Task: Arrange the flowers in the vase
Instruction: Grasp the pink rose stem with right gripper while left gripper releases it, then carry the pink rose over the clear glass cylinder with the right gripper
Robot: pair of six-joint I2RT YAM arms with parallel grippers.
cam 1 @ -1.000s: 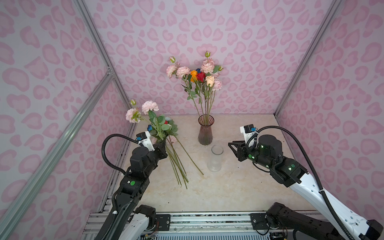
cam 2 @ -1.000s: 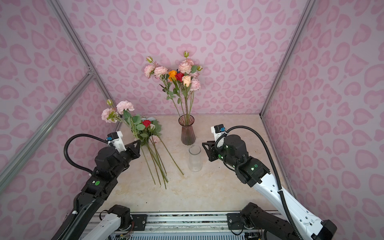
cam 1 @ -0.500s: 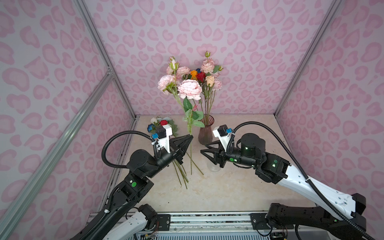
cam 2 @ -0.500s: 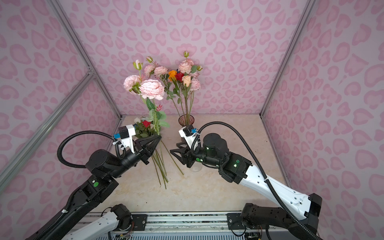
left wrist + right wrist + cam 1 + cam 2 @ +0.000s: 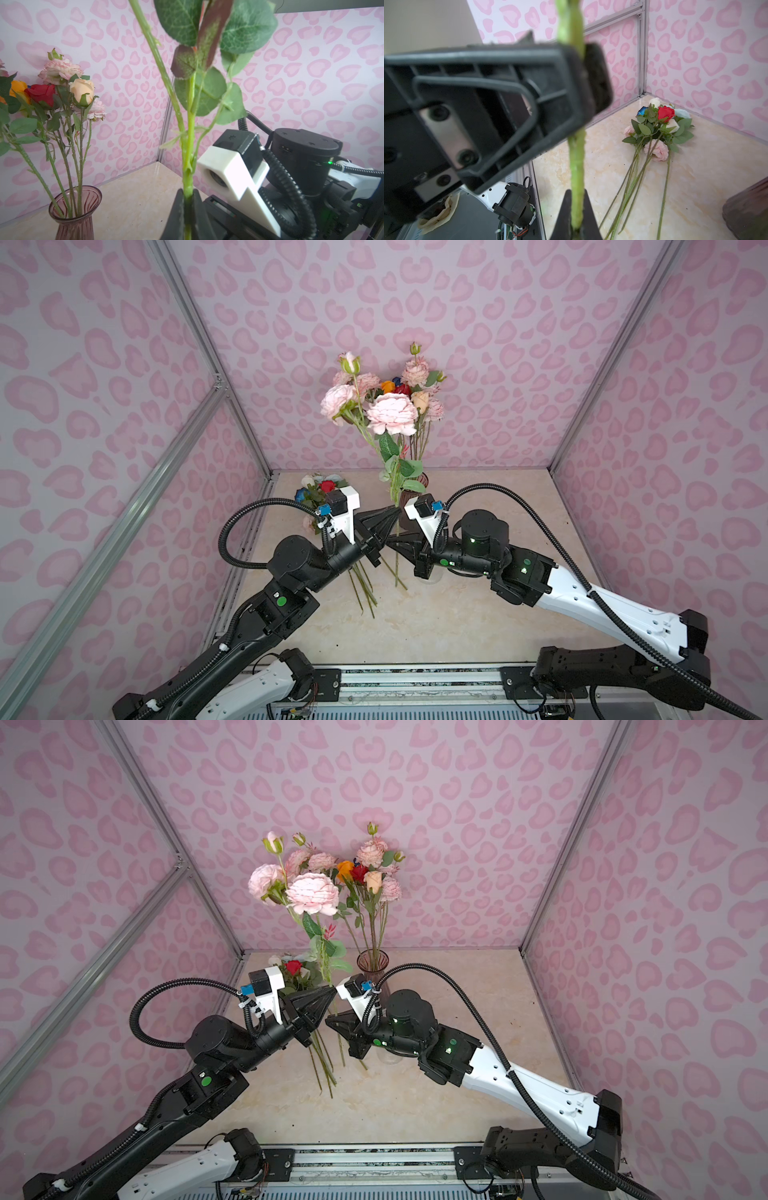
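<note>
Currently: pale pink spray [image 5: 390,414] is held in the air, roughly upright, over the middle of the counter [image 5: 478,614]. It has two large open heads and a bud on top, with green leaves partway down. The bare lower stem hangs toward the counter; can't tell whether its end touches.

Two grips on the one stem. The left claw [image 5: 392,512] is clamped on it just under the leaves, and the left wrist view shows both fingers pressed flat against the green. The right claw [image 5: 390,545] is clamped lower on the same stem, just beneath the left one. The tips are close together; can't tell whether they touch. The right wrist view shows the stem pinched between its fingers and the left claw's fingers around it farther up.

The vase [image 5: 372,963] is ribbed, smoky purple glass, and stands upright at the back of the counter, just behind the spray. It holds a bunch [image 5: 365,873] of pink, orange, red and cream heads on long stems.

Loose flowers [image 5: 662,118] lie flat on the counter near the back-left corner, behind the left arm. Red, white, blue and pink heads are clustered there, and the stems fan toward the front.
</note>
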